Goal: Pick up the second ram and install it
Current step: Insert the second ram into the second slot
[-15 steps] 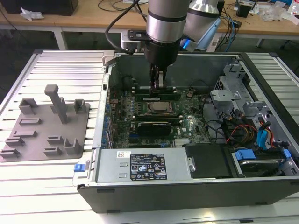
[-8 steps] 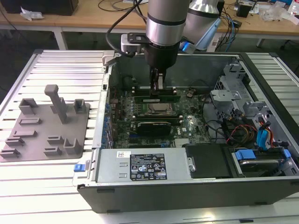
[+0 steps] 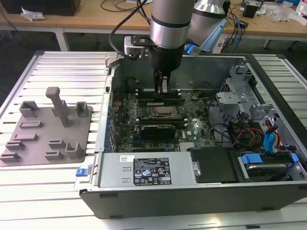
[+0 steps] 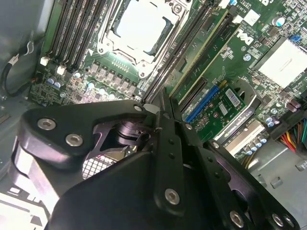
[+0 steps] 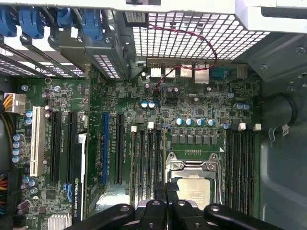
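My gripper (image 3: 161,91) is lowered inside the open computer case (image 3: 144,196). In the first wrist view its two fingers (image 5: 159,203) stand almost together, with only a thin board edge between them, so I judge that they are clamped on the second ram (image 5: 164,153). The ram is directly under the fingertips and touches them, not off to either side. Its long axis runs straight away from the gripper (image 4: 163,103) in the second wrist view, where the second ram (image 4: 206,45) shows as a narrow green strip. It lies parallel to the dark memory slots (image 5: 142,158) just beside it, and it looks to be in line with the slot nearest the processor socket (image 5: 194,187). In the exterior view the second ram (image 3: 175,101) stands upright across under the gripper. I cannot tell whether it sits fully in the slot. Farther away, well apart from the gripper, a grey holder plate (image 3: 48,129) rests outside the case.
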Robot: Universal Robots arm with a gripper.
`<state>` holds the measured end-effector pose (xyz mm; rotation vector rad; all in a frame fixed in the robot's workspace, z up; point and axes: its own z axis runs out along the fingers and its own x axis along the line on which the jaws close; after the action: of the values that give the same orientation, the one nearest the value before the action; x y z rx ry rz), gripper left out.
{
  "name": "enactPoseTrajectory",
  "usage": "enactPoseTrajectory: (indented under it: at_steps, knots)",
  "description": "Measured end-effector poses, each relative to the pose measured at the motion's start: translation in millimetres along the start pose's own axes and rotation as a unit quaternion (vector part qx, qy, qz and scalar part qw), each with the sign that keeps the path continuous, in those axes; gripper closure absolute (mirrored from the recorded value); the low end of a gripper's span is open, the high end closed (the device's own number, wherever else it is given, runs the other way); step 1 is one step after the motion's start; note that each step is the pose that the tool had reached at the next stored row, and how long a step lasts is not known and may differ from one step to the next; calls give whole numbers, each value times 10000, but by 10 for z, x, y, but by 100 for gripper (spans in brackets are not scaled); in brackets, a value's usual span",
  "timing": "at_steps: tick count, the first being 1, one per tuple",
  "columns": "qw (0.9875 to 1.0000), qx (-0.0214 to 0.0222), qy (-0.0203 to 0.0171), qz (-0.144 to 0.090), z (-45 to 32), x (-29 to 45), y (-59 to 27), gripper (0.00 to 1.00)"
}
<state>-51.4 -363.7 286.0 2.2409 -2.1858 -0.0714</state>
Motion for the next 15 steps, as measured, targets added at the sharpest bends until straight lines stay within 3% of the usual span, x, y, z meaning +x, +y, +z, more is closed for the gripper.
enactPoseTrajectory:
  at_steps: [7,9,15]
  knots:
    - [10000,1,-1,0,27,0,-1,91]
    - [10000,0,0,1,97,6,-3,91]
    - [10000,0,0,0,155,67,-5,91]
